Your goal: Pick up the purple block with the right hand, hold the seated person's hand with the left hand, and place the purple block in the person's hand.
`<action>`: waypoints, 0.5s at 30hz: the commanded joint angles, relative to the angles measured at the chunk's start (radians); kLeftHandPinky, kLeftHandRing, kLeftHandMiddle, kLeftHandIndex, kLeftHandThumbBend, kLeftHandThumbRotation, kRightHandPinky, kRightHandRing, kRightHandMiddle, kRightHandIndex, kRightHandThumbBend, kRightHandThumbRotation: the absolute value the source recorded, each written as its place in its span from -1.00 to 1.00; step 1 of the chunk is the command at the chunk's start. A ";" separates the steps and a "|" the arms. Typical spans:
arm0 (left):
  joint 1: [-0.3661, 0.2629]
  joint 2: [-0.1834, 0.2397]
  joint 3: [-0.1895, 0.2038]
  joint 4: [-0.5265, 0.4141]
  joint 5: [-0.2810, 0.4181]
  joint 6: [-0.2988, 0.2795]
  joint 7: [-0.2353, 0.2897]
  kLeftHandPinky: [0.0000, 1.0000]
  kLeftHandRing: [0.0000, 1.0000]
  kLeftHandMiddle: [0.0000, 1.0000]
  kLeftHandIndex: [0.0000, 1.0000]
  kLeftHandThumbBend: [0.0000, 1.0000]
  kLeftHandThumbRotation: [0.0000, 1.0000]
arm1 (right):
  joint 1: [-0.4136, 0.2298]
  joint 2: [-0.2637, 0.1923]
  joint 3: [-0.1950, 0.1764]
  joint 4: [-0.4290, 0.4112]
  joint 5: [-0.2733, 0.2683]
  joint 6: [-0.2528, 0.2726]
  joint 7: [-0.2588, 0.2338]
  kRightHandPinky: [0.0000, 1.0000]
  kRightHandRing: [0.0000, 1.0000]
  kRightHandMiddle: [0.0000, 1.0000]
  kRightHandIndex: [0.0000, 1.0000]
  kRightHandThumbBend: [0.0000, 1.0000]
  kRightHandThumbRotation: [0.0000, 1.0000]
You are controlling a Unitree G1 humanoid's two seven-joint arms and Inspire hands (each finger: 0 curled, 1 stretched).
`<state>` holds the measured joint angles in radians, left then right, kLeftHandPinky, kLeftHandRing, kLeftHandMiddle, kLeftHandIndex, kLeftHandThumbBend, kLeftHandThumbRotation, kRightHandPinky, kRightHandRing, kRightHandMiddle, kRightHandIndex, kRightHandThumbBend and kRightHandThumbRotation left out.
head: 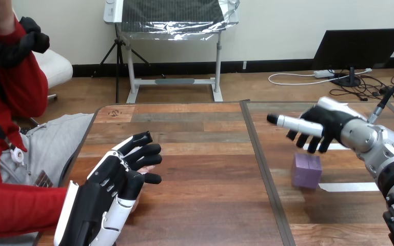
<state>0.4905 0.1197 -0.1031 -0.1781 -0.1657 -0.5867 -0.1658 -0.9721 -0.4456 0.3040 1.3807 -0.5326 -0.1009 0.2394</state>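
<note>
A purple block [307, 170] stands on the right half of the wooden table [200, 154]. My right hand [333, 123] hovers just above and behind it, open, fingers pointing down and thumb stretched to the left, not touching the block. At the lower left my left hand [110, 187] lies over the person's hand [145, 168], which comes in on a red sleeve [15, 207]. My fingers stretch nearly straight over the top of that hand and my thumb sits below them. Only a fingertip of the person's hand shows between them.
Two white tape strips [346, 187] lie on the table beside and behind the block. A dark seam [267, 179] runs front to back between the two table halves. The person sits at the left edge, their other arm raised at the top left.
</note>
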 commanded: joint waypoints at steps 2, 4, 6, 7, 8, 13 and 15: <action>-0.049 -0.024 0.008 -0.005 0.000 -0.017 -0.003 0.22 0.44 0.49 0.55 0.40 0.51 | -0.056 -0.034 0.031 -0.019 -0.030 0.006 0.037 0.65 0.73 0.75 0.69 0.97 1.00; -0.049 -0.023 0.007 -0.007 -0.002 -0.016 -0.004 0.22 0.44 0.49 0.55 0.40 0.51 | -0.052 -0.035 0.033 -0.019 -0.033 0.002 0.046 0.68 0.75 0.77 0.70 0.97 1.00; -0.048 -0.023 0.006 -0.012 -0.005 -0.010 -0.005 0.22 0.44 0.49 0.55 0.41 0.51 | -0.043 -0.036 0.030 -0.018 -0.032 -0.003 0.047 0.70 0.76 0.79 0.71 0.96 1.00; -0.047 -0.023 0.006 -0.013 -0.006 -0.008 -0.006 0.22 0.44 0.49 0.55 0.41 0.51 | -0.041 -0.037 0.028 -0.018 -0.032 -0.004 0.047 0.71 0.77 0.80 0.72 0.97 1.00; -0.047 -0.022 0.006 -0.015 -0.006 -0.006 -0.006 0.22 0.44 0.49 0.55 0.41 0.51 | -0.036 -0.036 0.027 -0.018 -0.032 -0.004 0.045 0.71 0.78 0.80 0.72 0.97 1.00; -0.045 -0.021 0.006 -0.019 -0.006 -0.003 -0.007 0.24 0.45 0.49 0.55 0.41 0.51 | -0.022 -0.036 0.027 -0.018 -0.033 -0.005 0.035 0.75 0.81 0.83 0.74 0.99 1.00; -0.045 -0.021 0.005 -0.020 -0.013 -0.002 -0.010 0.24 0.45 0.49 0.55 0.40 0.51 | -0.015 -0.035 0.032 -0.017 -0.037 -0.004 0.026 0.76 0.82 0.83 0.74 1.00 1.00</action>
<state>0.4903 0.1202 -0.1029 -0.1781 -0.1665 -0.5858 -0.1704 -0.9768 -0.4674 0.3221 1.3775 -0.5582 -0.1020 0.2788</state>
